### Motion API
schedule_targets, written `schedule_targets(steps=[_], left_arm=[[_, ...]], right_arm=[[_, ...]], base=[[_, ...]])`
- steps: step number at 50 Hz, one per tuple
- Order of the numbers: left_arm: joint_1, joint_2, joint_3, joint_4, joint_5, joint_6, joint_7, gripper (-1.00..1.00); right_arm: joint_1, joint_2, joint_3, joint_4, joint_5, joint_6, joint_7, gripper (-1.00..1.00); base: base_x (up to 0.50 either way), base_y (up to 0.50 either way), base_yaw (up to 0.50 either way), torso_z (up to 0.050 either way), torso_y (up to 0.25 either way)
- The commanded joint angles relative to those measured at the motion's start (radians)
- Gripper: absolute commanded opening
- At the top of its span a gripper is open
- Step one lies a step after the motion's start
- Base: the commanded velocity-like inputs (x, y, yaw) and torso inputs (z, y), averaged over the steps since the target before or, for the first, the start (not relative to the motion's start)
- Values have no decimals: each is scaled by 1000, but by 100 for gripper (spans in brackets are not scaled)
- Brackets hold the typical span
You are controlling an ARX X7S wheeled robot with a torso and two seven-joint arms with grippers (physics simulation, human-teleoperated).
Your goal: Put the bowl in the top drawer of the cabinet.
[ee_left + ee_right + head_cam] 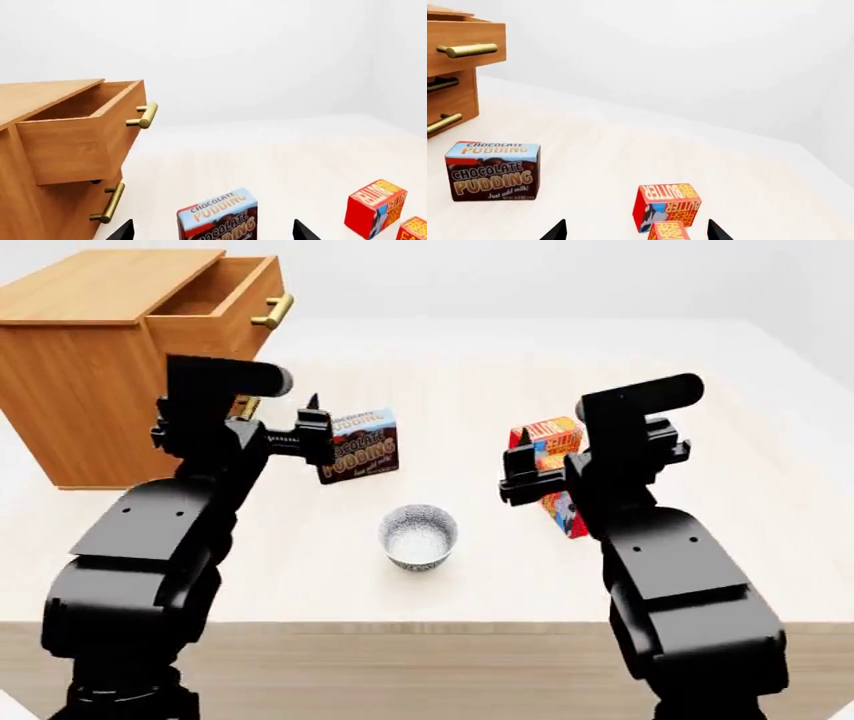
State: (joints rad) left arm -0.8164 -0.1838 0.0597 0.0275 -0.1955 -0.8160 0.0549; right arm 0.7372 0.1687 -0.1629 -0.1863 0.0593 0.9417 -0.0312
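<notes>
The bowl (418,536), small, round and deep (white with grey-blue speckles), sat upright on the pale wood-grain surface (747,490) between both arms. Left hand (315,436) and right hand (514,475) hung released, holding nothing. The boxy wooden cabinet (80,380) had its top drawer (220,300) pulled out, brass bar handle glossy.

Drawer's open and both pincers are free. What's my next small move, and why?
Probably lower the right pincer toward the bowl. The bowl sits untouched on the table between the arms, both pincers look open and hold nothing, and the top drawer is already pulled out, so grasping comes next.
</notes>
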Motion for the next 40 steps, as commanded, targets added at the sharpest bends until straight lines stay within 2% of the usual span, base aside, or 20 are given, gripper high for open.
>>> schedule_targets(steps=[1,6,11,19,28,40], left_arm=[[-270,-11,5,-95,-26,-159,14,100],[-370,-6,1,-151,-18,-180,-3,100],[-466,-9,-22,-176,-27,-242,-17,100],[-555,-37,2,-221,-20,-313,-14,100],[-603,-33,21,-254,-13,-304,-18,100],[-662,-33,47,-356,-7,-305,-9,100]], right_arm=[[205,3,8,88,18,141,-22,100],[260,-2,6,97,14,172,-11,100],[246,-2,5,67,22,153,-14,100],[212,5,-15,87,18,107,-12,100],[198,19,-61,63,-8,108,9,100],[194,10,-45,69,27,112,-11,100]], base=[[0,0,0,50,31],[0,0,0,50,39],[0,0,0,46,71],[0,12,0,4,2],[145,472,0,0,0],[424,313,0,0,0]])
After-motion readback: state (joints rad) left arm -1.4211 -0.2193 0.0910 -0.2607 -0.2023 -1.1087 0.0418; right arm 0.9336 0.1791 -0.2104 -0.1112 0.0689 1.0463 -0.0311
